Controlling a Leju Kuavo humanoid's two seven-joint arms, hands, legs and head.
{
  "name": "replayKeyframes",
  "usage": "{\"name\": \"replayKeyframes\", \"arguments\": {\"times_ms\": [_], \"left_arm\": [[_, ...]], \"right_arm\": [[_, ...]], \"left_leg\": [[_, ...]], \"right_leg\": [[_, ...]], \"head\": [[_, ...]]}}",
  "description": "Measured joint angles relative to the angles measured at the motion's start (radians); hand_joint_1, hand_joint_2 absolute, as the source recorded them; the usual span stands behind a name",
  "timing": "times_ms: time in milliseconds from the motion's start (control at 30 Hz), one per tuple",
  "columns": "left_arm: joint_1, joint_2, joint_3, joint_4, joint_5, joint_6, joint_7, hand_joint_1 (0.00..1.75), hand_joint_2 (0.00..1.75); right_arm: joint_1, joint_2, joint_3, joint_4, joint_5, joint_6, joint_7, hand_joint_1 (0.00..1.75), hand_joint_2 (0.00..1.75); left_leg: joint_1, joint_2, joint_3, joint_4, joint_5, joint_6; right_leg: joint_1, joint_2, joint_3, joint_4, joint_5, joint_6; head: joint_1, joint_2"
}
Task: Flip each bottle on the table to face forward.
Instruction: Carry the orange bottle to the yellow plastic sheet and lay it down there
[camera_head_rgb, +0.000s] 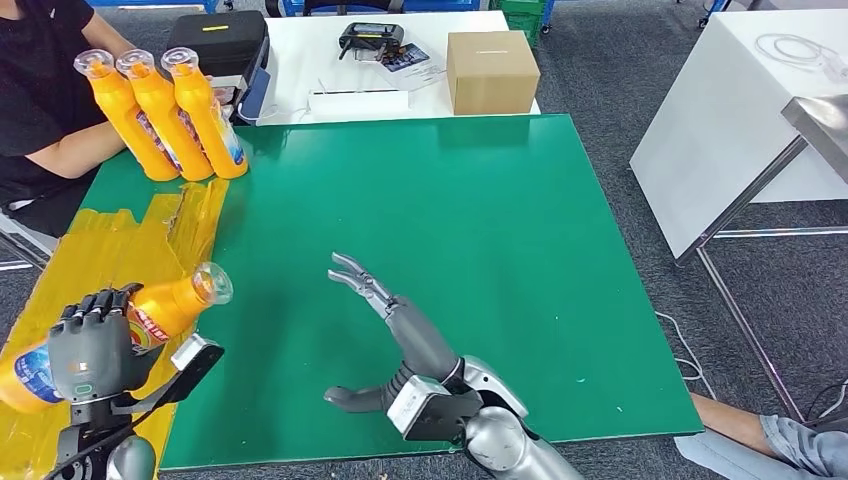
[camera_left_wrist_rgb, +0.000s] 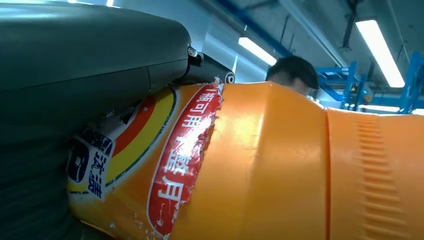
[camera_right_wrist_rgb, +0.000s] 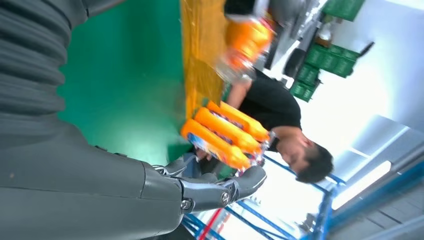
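Left hand wraps its fingers round a tilted orange bottle over the yellow strip at the table's left edge; long axis runs near-left to far-right, cap up-right. Label facing likely sideways. Keep grip firm, rotate slowly. Right hand empty, fingers spread.

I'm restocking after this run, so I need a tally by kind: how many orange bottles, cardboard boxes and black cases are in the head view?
Orange bottles: 4, with three standing together at the far left corner and one gripped by the left hand
Cardboard box: 1
Black case: 1
Total: 6
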Motion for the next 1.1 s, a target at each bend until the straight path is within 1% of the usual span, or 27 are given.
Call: {"name": "replayKeyframes", "arguments": {"times_ms": [100, 233, 367, 500, 533, 633, 667, 800, 900, 967, 1100], "left_arm": [[0.001, 0.024, 0.007, 0.064, -0.090, 0.001, 0.042, 1.75, 1.75], [0.001, 0.049, 0.003, 0.167, -0.164, -0.005, 0.080, 1.75, 1.75], [0.000, 0.073, -0.017, 0.243, -0.179, -0.007, 0.106, 1.75, 1.75], [-0.006, 0.093, -0.036, 0.296, -0.183, -0.042, 0.100, 1.75, 1.75], [-0.010, 0.097, -0.041, 0.310, -0.183, -0.051, 0.093, 1.31, 1.75], [-0.026, 0.105, -0.047, 0.344, -0.161, -0.083, 0.064, 0.00, 0.44], [-0.033, 0.106, -0.047, 0.353, -0.134, -0.107, 0.049, 0.00, 0.00], [-0.080, 0.112, -0.044, 0.395, 0.030, -0.250, -0.025, 0.00, 0.00], [-0.099, 0.119, -0.041, 0.415, 0.169, -0.334, -0.098, 0.00, 0.00], [-0.100, 0.119, -0.042, 0.415, 0.246, -0.384, -0.136, 0.00, 0.00], [-0.100, 0.119, -0.045, 0.404, 0.325, -0.439, -0.165, 0.00, 0.00]], "right_arm": [[-0.001, -0.019, -0.006, -0.022, -0.009, 0.003, -0.006, 0.00, 1.75], [-0.006, -0.032, -0.008, -0.034, -0.011, 0.006, -0.007, 0.00, 1.75], [-0.017, -0.038, -0.008, -0.035, -0.011, 0.008, -0.007, 0.00, 1.75], [-0.024, -0.041, -0.008, -0.035, -0.012, 0.010, -0.007, 0.00, 1.75], [-0.025, -0.041, -0.008, -0.035, -0.012, 0.011, -0.007, 0.00, 1.75], [-0.028, -0.042, -0.008, -0.035, -0.012, 0.011, -0.007, 0.00, 1.75], [-0.028, -0.042, -0.008, -0.035, -0.012, 0.011, -0.007, 0.00, 1.75], [-0.028, -0.042, -0.008, -0.035, -0.005, 0.013, -0.007, 0.00, 1.75], [-0.029, -0.039, -0.009, -0.034, 0.003, 0.017, -0.007, 0.00, 1.75], [-0.031, -0.037, -0.009, -0.033, 0.009, 0.021, -0.007, 0.00, 1.75], [-0.042, -0.028, -0.008, -0.025, 0.014, 0.025, -0.007, 0.00, 1.75]], "left_leg": [[0.000, 0.000, 0.000, 0.000, 0.000, 0.000], [0.000, 0.000, 0.000, 0.000, 0.000, 0.000], [0.000, 0.000, 0.000, 0.000, 0.000, 0.000], [0.000, 0.000, 0.000, 0.000, 0.000, 0.000], [0.000, 0.000, 0.000, 0.000, 0.000, 0.000], [0.000, -0.001, 0.001, 0.000, 0.000, 0.000], [0.000, -0.002, 0.002, 0.000, 0.000, 0.000], [0.000, -0.008, 0.005, -0.001, 0.001, 0.000], [0.000, -0.009, 0.007, -0.001, 0.002, -0.001], [0.000, -0.009, 0.007, -0.001, 0.002, -0.001], [-0.001, -0.010, 0.008, -0.001, 0.003, -0.001]], "right_leg": [[0.000, 0.000, 0.000, 0.000, 0.000, 0.000], [0.000, 0.000, 0.000, 0.000, 0.000, 0.000], [0.000, 0.000, 0.000, 0.000, 0.000, 0.000], [0.000, 0.000, 0.000, 0.000, 0.000, 0.000], [0.000, 0.000, 0.000, 0.000, 0.000, 0.000], [0.000, -0.001, 0.002, 0.000, 0.000, 0.000], [0.000, -0.001, 0.002, 0.000, 0.000, 0.000], [0.000, -0.006, 0.007, 0.000, -0.001, 0.000], [0.000, -0.006, 0.009, 0.000, -0.001, 0.000], [0.000, -0.007, 0.009, 0.000, -0.001, -0.001], [-0.001, -0.007, 0.010, 0.000, -0.001, 0.000]], "head": [[0.000, 0.000], [0.000, 0.000], [0.000, 0.000], [0.000, 0.000], [0.000, 0.000], [0.000, 0.000], [0.000, 0.000], [0.000, 0.000], [0.000, 0.000], [0.000, 0.000], [0.000, 0.000]]}}
